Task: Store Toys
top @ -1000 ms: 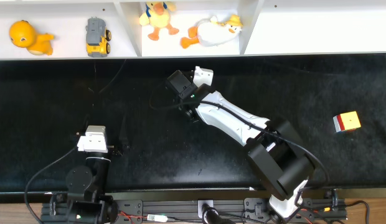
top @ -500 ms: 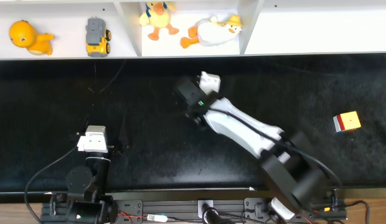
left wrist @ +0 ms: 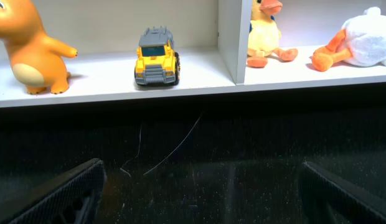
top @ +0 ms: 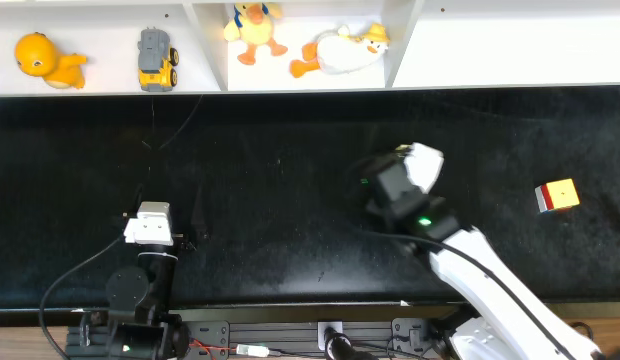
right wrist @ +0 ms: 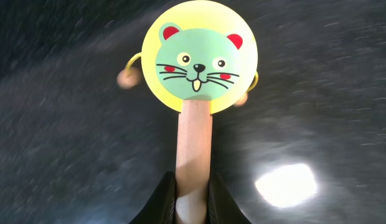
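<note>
My right gripper [right wrist: 193, 190] has swung to centre right. The top shelf [top: 510, 50] holds a truck [top: 157, 58] and ducks [top: 253, 28]; the right gripper clamps the cat rattle [right wrist: 199, 65] by its handle.

Handle end of drum toy [right wrist: 200, 66] is hidden inside right gripper [right wrist: 193, 202]; its 2 side beads [right wrist: 125, 77] are blurred. Orange figure [left wrist: 25, 46] and white plush [left wrist: 367, 40] are cut off by picture edges. Left gripper [left wrist: 200, 180] is partly cropped.
</note>
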Robot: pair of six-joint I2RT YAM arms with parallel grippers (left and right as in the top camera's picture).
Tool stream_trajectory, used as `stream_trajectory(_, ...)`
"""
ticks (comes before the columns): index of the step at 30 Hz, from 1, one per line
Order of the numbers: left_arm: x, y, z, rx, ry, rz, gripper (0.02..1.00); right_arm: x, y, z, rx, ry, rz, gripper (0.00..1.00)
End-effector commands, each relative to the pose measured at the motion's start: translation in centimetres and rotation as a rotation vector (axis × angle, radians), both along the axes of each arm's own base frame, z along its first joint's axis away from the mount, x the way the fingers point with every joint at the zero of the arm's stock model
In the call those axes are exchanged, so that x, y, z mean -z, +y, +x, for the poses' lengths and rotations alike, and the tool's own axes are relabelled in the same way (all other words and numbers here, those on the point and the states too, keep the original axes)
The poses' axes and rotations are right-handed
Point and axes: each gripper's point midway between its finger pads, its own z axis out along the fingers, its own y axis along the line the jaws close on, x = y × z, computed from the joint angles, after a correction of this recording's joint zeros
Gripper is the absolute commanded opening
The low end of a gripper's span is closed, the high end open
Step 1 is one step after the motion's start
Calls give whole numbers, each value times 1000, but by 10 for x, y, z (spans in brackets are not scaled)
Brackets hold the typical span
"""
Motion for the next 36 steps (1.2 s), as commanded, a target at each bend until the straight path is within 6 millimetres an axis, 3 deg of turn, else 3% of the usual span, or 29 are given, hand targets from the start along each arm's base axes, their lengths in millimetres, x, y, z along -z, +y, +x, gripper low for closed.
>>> stream_trajectory(1, -1, -2, -1, 11, -10, 9, 998, -23, -27, 4, 4, -80, -3, 45)
stream_trajectory(6, -1, -2, -1, 11, -10, 9, 998, -41, -56, 9, 29, -138, -35, 45)
stream_trajectory(12, -1, -2, -1, 11, -10, 9, 998, -50, -72, 28, -45, -159, -138, 42)
stream_trajectory(17, -1, -2, -1, 11, -10, 9, 998, -69, -87, 60, -136, -124, -258, 42)
stream_trajectory(24, -1, -2, -1, 11, -10, 9, 998, -96, -97, 122, -229, -112, -368, 42)
stream_trajectory(36, -1, -2, -1, 11, -10, 9, 998, -73, -90, 193, -242, -118, -350, 42)
